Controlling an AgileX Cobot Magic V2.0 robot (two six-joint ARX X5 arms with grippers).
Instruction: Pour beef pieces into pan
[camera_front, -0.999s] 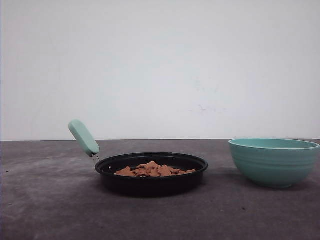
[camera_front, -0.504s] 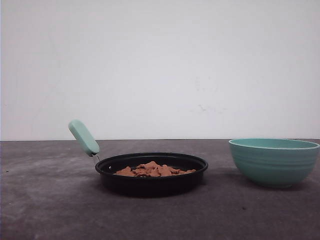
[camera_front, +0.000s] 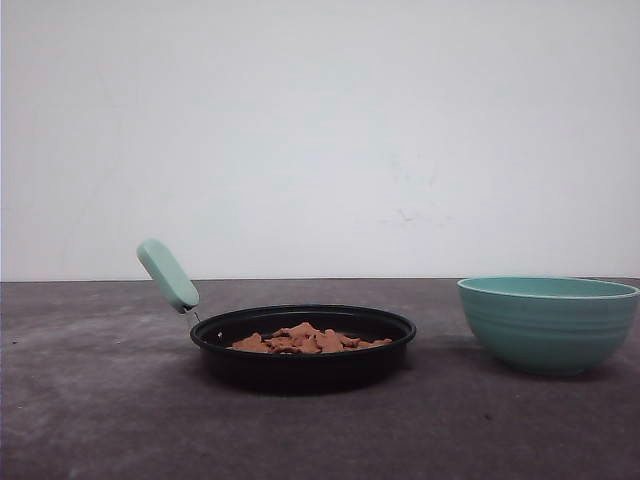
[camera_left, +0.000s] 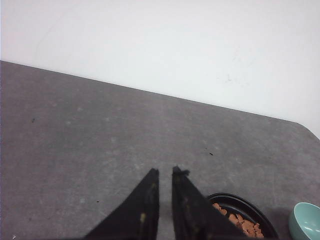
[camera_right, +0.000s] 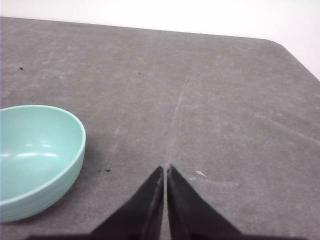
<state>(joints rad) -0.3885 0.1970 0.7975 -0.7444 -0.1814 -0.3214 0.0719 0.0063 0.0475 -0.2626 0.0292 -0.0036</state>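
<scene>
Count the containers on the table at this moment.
2. The black pan with the beef pieces sits near the middle of the table; the teal bowl, which looks empty, stands to its right, apart from it.

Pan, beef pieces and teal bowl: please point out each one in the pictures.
pan (camera_front: 300, 370), front view, on its black outer wall.
beef pieces (camera_front: 305, 340), front view, on the middle of the heap inside the pan.
teal bowl (camera_front: 545, 335), front view, on its ribbed outer side.

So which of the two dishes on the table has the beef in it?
The black pan with the mint handle holds the beef pieces; the teal bowl looks empty.
</scene>
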